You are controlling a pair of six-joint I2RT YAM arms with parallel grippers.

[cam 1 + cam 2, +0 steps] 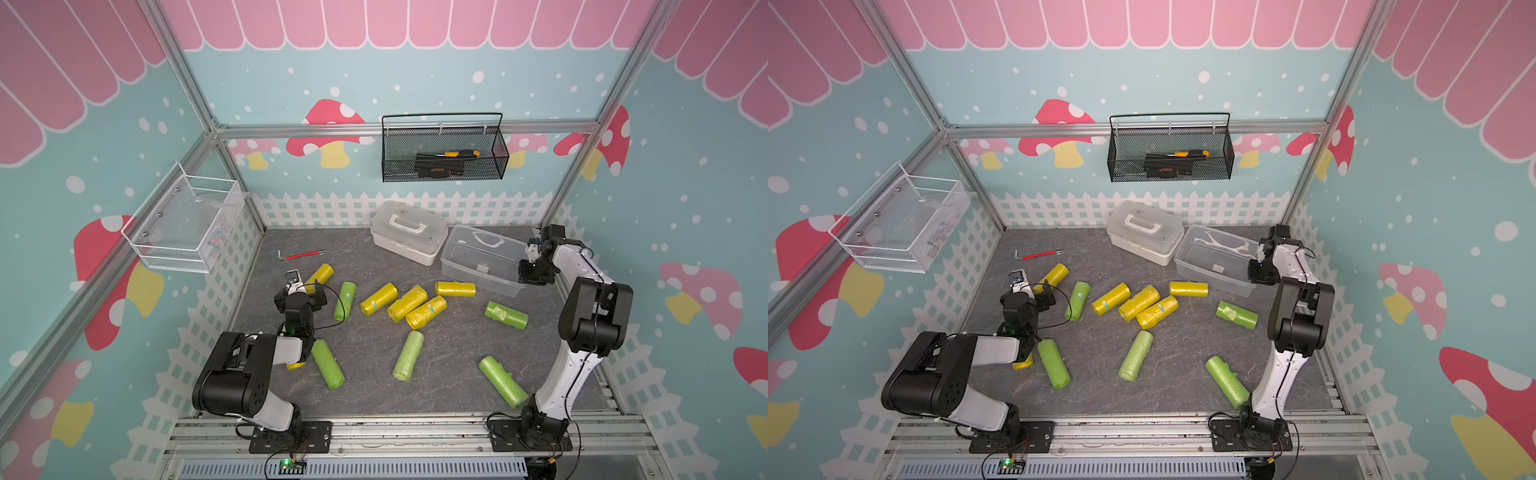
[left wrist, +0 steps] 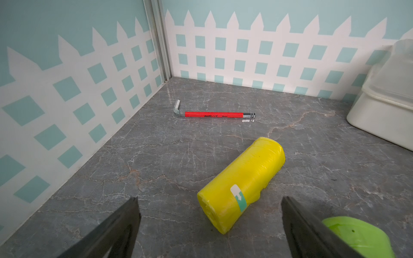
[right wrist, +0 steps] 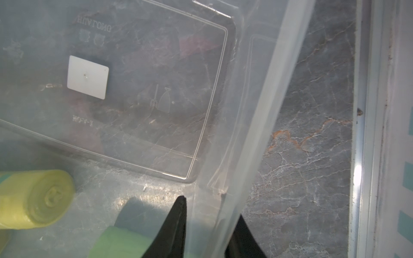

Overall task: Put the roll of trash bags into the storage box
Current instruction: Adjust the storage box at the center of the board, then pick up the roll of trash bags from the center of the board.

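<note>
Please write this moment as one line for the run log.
left end effector: open, near yellow roll | right end effector: shut on storage box wall | storage box: no roll inside

Bright even light, soft shadows, edge distortion

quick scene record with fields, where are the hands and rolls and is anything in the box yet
storage box: clear, no rolls inside
right hand: shut on the box's side wall
left hand: open, at a yellow roll, not gripping it
other rolls: yellow and green, all outside the box
also present: hex key, white case
</note>
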